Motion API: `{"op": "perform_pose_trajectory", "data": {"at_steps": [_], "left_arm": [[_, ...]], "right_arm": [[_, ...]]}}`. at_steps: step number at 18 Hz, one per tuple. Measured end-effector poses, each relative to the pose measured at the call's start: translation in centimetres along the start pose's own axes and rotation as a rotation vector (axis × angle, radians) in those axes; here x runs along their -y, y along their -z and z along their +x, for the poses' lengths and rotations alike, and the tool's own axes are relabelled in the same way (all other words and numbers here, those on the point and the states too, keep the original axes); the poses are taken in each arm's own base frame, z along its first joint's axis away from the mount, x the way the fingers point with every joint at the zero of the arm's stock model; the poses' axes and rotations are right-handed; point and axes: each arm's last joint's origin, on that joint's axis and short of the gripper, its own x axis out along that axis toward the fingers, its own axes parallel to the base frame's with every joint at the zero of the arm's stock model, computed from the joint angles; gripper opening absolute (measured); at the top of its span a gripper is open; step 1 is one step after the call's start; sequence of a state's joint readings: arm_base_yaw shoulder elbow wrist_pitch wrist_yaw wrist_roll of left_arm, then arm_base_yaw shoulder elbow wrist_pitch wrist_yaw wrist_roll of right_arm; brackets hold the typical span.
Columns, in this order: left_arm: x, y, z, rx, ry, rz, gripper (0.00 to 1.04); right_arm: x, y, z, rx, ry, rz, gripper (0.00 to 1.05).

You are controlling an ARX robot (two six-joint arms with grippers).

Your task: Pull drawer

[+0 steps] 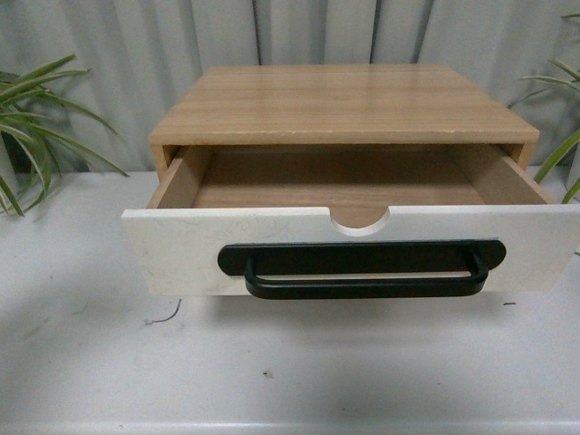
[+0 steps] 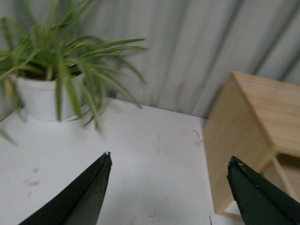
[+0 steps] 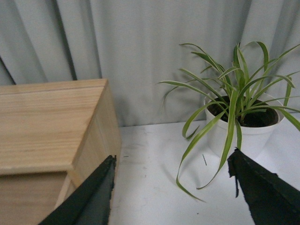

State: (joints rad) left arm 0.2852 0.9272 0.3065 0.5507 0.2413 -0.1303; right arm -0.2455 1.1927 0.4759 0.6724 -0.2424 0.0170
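Observation:
The drawer (image 1: 181, 245) stands pulled out of a light wood cabinet (image 1: 344, 104). Its white front carries a long black bar handle (image 1: 361, 268) and a half-round notch in the top edge, and light wood shows inside. Neither arm appears in the front view. In the left wrist view my left gripper (image 2: 169, 159) is open over the white table, with the cabinet's side (image 2: 234, 140) next to one finger. In the right wrist view my right gripper (image 3: 171, 159) is open and holds nothing, between the cabinet (image 3: 51, 126) and a potted plant (image 3: 243, 126).
The cabinet sits on a white table (image 1: 290, 372) before a grey curtain (image 1: 109, 54). Green plants stand at both sides, one at the left (image 1: 32, 127) and one at the right (image 1: 562, 136). The left plant's white pot (image 2: 40, 96) shows in the left wrist view.

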Motion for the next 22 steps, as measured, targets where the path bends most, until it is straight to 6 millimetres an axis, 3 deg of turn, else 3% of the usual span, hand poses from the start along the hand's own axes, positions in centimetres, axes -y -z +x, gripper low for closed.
{"op": "perform_pose_trajectory", "data": {"at_steps": [3,4,6,7,13,16,22], "left_arm": [[1.8,1.6,-2.2,0.064,0.05,0.124,0.35],[1.9,2.0,-2.4,0.053,0.048,0.126,0.29],[2.4,2.9,-3.4,0.055,0.05,0.13,0.06],[2.6,3.1,-3.8,0.062,0.05,0.133,0.02],[3.8,4.7,-5.6,0.06,0.047,0.135,0.02],[3.6,5.7,-6.1,0.058,0.047,0.135,0.02],[3.6,5.5,-6.8,0.076,0.048,0.134,0.02]], "right_arm": [[-1.7,0.4,-5.3,0.039,0.01,-0.02,0.34],[-2.0,0.5,-5.8,0.055,0.002,-0.024,0.29],[-3.0,1.9,-6.9,0.048,-0.016,-0.023,0.05],[-3.2,3.0,-7.4,0.025,-0.005,-0.023,0.02],[-5.2,5.0,-9.8,0.037,-0.022,-0.028,0.02],[-5.0,5.6,-10.6,0.038,-0.004,-0.028,0.02],[-5.0,6.1,-11.2,0.06,-0.004,-0.028,0.02]]}}
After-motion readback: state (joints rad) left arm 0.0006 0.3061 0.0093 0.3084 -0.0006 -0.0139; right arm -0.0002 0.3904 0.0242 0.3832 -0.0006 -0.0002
